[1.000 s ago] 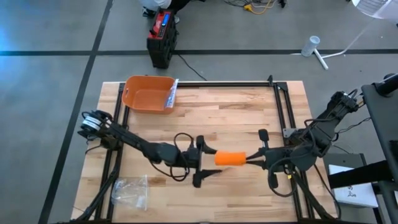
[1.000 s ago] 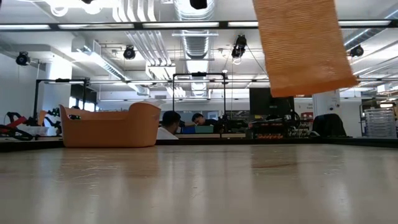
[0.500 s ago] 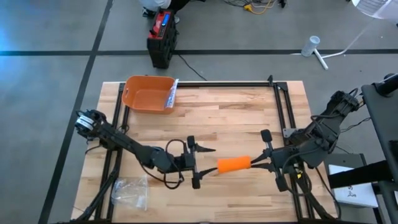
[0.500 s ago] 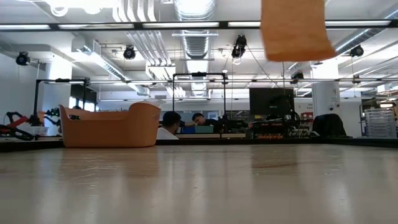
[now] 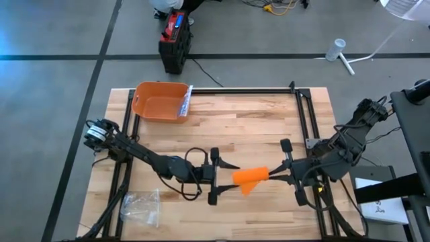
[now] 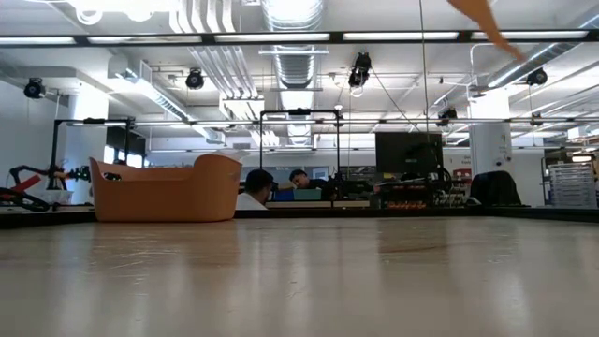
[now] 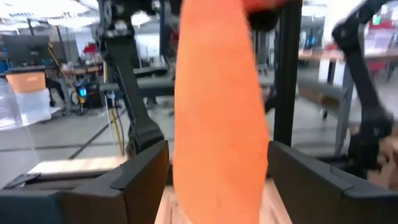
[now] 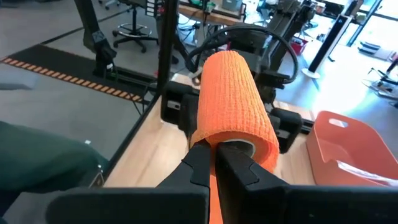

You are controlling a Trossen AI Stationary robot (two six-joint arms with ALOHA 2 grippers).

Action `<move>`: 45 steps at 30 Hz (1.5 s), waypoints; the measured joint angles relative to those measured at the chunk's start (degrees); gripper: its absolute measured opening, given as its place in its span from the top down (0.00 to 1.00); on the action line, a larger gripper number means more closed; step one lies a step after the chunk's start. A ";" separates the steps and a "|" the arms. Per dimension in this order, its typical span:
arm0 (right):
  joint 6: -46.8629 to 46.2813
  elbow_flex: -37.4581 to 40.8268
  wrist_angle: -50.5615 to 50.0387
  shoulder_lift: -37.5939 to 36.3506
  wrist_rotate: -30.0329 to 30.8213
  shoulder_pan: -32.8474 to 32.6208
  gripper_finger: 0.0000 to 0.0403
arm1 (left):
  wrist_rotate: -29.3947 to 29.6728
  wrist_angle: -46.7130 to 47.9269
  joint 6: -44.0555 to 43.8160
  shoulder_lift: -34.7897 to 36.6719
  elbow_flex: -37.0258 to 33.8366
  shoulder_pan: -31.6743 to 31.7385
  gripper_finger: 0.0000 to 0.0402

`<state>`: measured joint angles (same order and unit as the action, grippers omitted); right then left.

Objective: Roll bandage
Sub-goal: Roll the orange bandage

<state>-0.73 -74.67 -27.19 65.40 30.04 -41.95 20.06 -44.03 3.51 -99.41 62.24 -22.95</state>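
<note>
Near the tabletop's [image 5: 269,128] front-left corner lies 1 clear plastic bag [image 5: 141,207]. At the back-left corner sits 1 orange bin [image 5: 160,101] with a small packet against its right wall. The left gripper [image 5: 222,177] hovers over the front-middle of the tabletop, its 2 fingers [image 7: 140,171] spread wide with nothing pinched; a loose orange tail hangs between them. That tail belongs to 1 orange bandage roll [image 5: 250,176] held above the front-middle, between the 2 grippers (only a sliver of orange tops the low view). The right gripper [image 5: 274,173] is closed, its 2 fingers [image 8: 198,163] clamped on the roll's near rim.
</note>
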 joint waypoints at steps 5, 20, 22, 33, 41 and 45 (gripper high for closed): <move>-0.09 0.01 -2.23 -0.13 0.08 0.00 1.00 | 2.97 9.59 -1.02 3.47 0.00 -0.36 0.36; 2.23 0.02 -0.76 -0.15 6.94 0.39 1.00 | 1.89 1.69 -5.89 -3.27 0.00 3.96 0.45; 2.23 0.04 -0.82 -0.15 7.54 0.37 1.00 | 1.91 1.55 -7.02 -3.93 0.00 4.48 0.55; -0.15 0.07 -1.47 0.07 4.75 0.37 1.00 | 12.77 5.25 1.47 -2.32 4.44 5.94 0.99; -5.12 0.30 -6.77 1.24 -0.50 0.33 1.00 | 23.45 22.07 12.09 6.12 11.51 9.23 1.00; -6.78 0.57 -7.64 3.28 -0.48 0.33 1.00 | 23.93 25.87 15.09 10.42 15.10 10.93 1.00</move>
<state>-7.51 -74.10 -34.83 68.68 29.56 -41.63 43.99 -18.16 18.59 -88.99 77.33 -12.02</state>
